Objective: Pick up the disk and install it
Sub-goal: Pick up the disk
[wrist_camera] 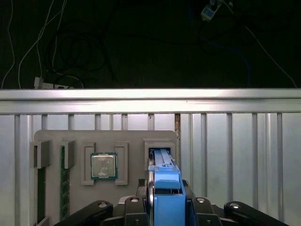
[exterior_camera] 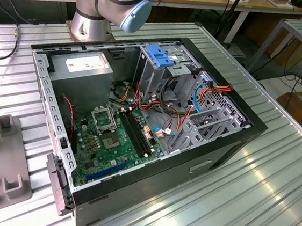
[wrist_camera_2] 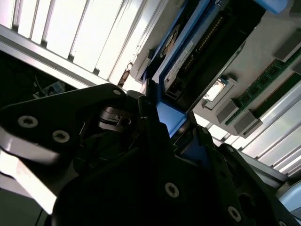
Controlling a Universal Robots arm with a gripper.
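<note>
One black matte gripper point(wrist_camera: 167, 200), with a blocky housing and round screw heads, is pinching the disk point(wrist_camera: 165, 184). The disk is a flat rectangular dark-grey hard drive framed by smooth bright blue plastic rails. We see the jaws pressed against both sides of its blue end tab.

The disk stands on edge, and its far end reaches into a squarish pocket of a light-grey moulded plastic tray point(wrist_camera: 94, 137). In the second wrist view the gripper point(wrist_camera_2: 164, 125) closes around the same blue tab. The disk point(wrist_camera_2: 211, 52) shows a dark face, a pale label strip and a row of fine pins.

Other pockets of the tray hold parts:
- A square processor chip point(wrist_camera: 103, 165) with a dull silver lid and green edge lies flat in one pocket.
- A thin green memory stick point(wrist_camera: 63, 176) sits in a narrow slot nearby.

The tray rests on a ribbed aluminium table point(wrist_camera: 235, 155) with long shiny slats.

In the exterior view the tray point(exterior_camera: 3, 181) lies at the exterior view's left, apart from an open black-and-grey sheet-metal computer case point(exterior_camera: 148, 195). Inside the case we note:
- a green motherboard point(exterior_camera: 110, 141);
- a boxy grey power supply point(exterior_camera: 82, 73) with a white label;
- a broad blue plastic latch piece point(exterior_camera: 161, 56) on the perforated drive cage, with orange and red wires bundled beside it.

A silver robot arm point(exterior_camera: 117, 1) with a pale blue round cap stands on the table behind the case.
</note>
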